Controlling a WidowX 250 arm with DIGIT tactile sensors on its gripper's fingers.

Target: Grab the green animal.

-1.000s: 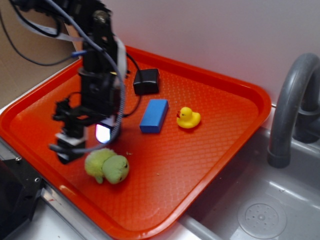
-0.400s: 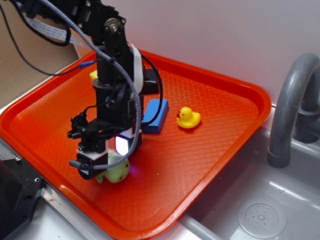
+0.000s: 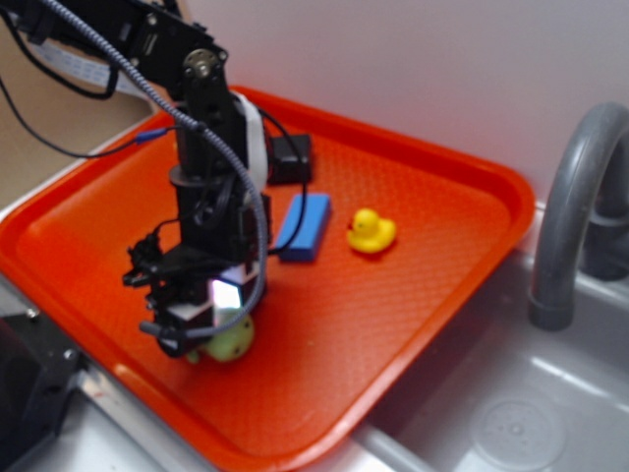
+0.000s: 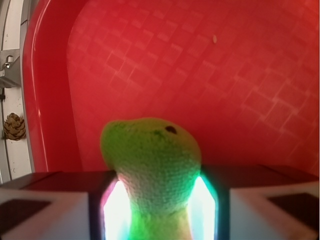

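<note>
So the green animal [image 4: 150,160] sits near the front edge of the red tray [image 3: 432,285], and the gripper [image 3: 201,329] is right down on it, one pad on each side of the body with the head poking out in front. In the wrist view the lit pads [image 4: 116,210] look pressed into the plush, which seems pinched in a bit between them, so I'd call it clamped on the toy, though whether it's fully squeezed is hard to say. It's fuzzy fabric, so probably super light and squishy, not slippery or fragile. A soft body can compress and slide out, so mid-body behind the head looks like the right place. The blue block [image 3: 305,226] and yellow duck [image 3: 371,231] are well apart from it.
</note>
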